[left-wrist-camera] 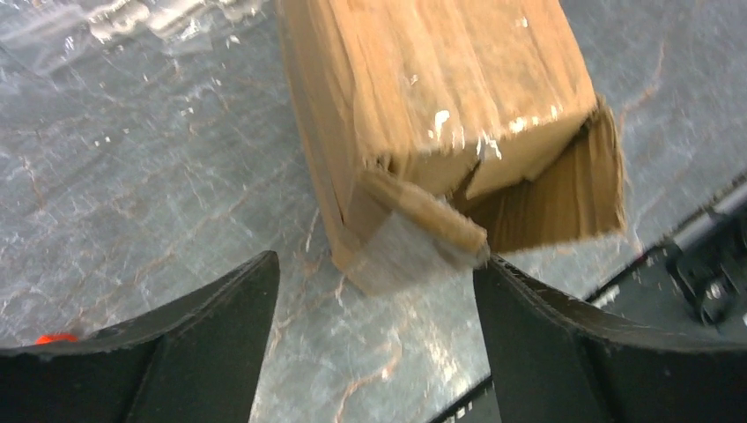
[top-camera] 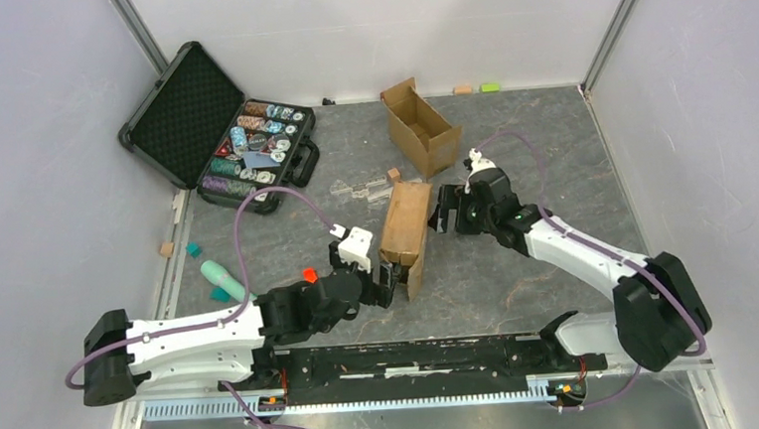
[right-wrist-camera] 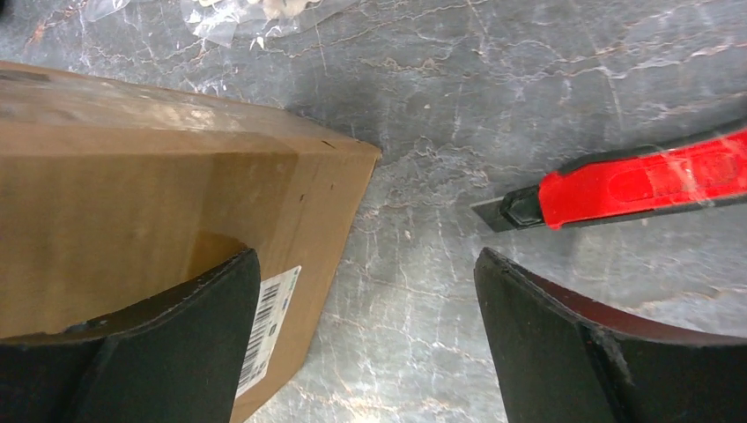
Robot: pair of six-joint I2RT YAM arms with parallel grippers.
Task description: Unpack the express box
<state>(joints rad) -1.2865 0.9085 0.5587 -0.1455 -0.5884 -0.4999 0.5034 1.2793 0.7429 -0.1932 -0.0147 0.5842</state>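
The express box [top-camera: 406, 228] lies in the middle of the table, brown cardboard with glossy tape. In the left wrist view its near end [left-wrist-camera: 528, 189] gapes open, and a taped flap [left-wrist-camera: 423, 233] hangs loose. My left gripper [top-camera: 389, 277] is open at that end; the right fingertip [left-wrist-camera: 502, 282] is close to the flap and nothing is held. My right gripper [top-camera: 442, 211] stands open at the box's right side, by the barcode label [right-wrist-camera: 269, 322]. A red utility knife [right-wrist-camera: 634, 185] lies on the table just beyond its right finger.
An open unlabelled cardboard box [top-camera: 422, 127] stands behind the express box. A black case of poker chips [top-camera: 252, 148] lies open at the back left. A teal bottle [top-camera: 222, 276] and clear plastic bits [top-camera: 349, 188] are on the table. A black rail [top-camera: 414, 357] runs along the near edge.
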